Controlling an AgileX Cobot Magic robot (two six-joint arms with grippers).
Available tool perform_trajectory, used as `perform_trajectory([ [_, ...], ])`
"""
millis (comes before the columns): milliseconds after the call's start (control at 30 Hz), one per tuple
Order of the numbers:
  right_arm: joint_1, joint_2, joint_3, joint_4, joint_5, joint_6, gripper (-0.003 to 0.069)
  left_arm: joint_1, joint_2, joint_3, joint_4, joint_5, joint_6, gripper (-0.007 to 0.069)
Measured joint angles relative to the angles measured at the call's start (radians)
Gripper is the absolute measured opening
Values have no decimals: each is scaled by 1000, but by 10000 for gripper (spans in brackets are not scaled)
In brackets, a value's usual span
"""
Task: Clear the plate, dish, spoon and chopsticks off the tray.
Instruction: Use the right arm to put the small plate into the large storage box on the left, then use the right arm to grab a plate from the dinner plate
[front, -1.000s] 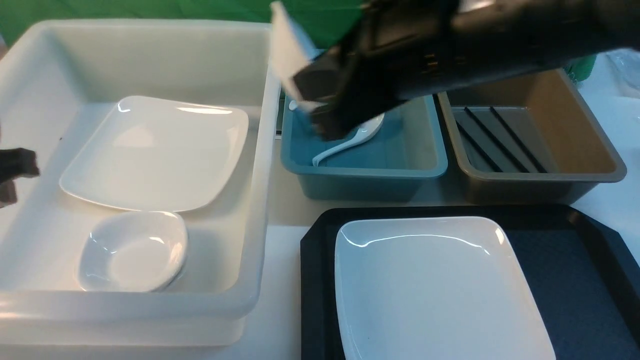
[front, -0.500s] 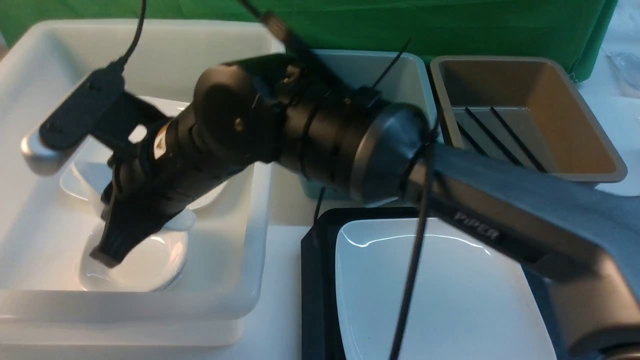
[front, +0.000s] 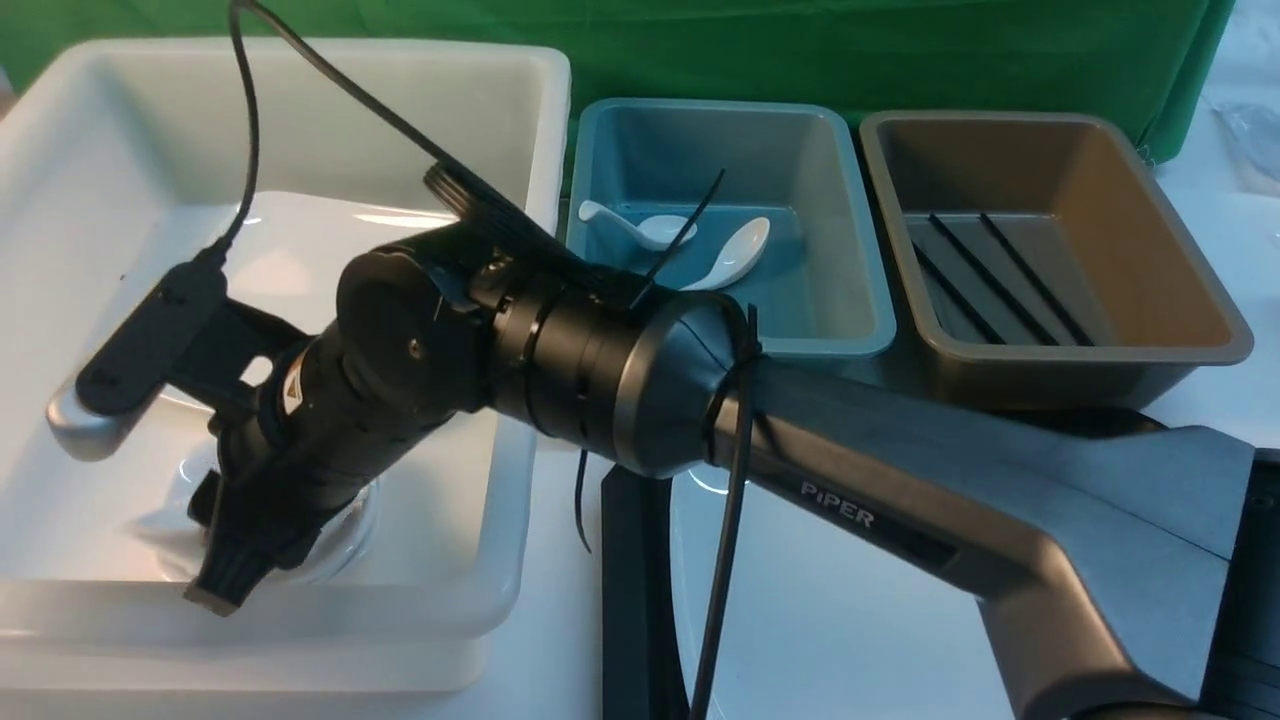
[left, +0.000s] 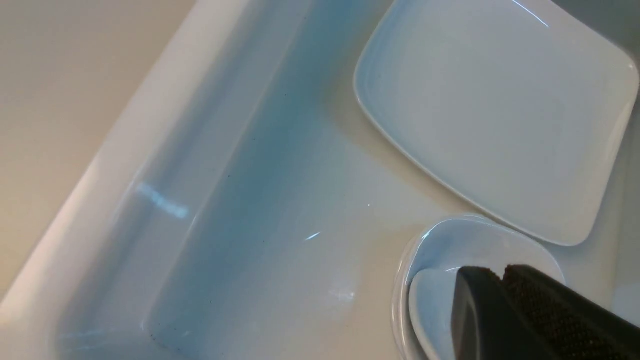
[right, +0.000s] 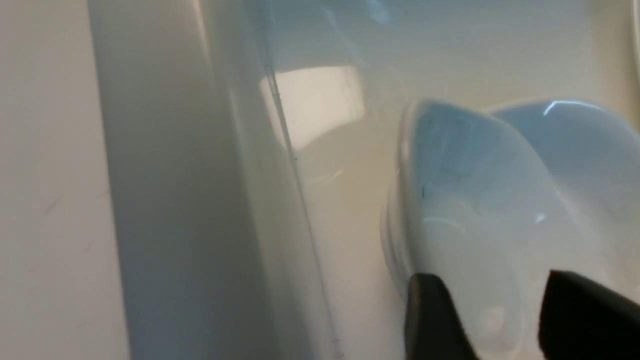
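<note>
The black tray (front: 630, 600) lies at the front right. The big white plate (front: 830, 640) rests on it, mostly hidden by my right arm. My right gripper (front: 225, 585) reaches down into the white bin (front: 520, 450). In the right wrist view its jaws (right: 505, 320) stand apart over a small white dish (right: 475, 210) that sits in a second dish (right: 575, 125). My left gripper (left: 502, 272) is shut and empty high up, off to the side of those dishes (left: 435, 250). The long spoon (front: 735, 255) lies in the teal bin (front: 850, 330). Black chopsticks (front: 990, 280) lie in the brown bin (front: 1200, 340).
A second big plate (front: 330, 240) lies in the white bin, also shown in the left wrist view (left: 500, 115). A short hooked spoon (front: 630, 225) is in the teal bin. My right arm crosses low over the tray and the bin wall. A green cloth hangs behind.
My right arm swung left from over the teal bin, carrying a white dish, and came down onto the small dish in the white bin. The left gripper left the front view.
</note>
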Motion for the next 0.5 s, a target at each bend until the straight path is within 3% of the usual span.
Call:
perform_trajectory([
  [133,0,-59,-9,-6,77,44,437,-11,0,0,-32,-2,53,36],
  [300,-14,-181,-11,-98,196,80,409,-104,0,0,-44,-15,82,36],
  [400,-65,-281,-11,-201,268,132,276,-204,0,0,-47,-21,95,36],
  [500,-153,-379,-11,-268,371,155,85,-340,0,-1,-42,-38,95,36],
])
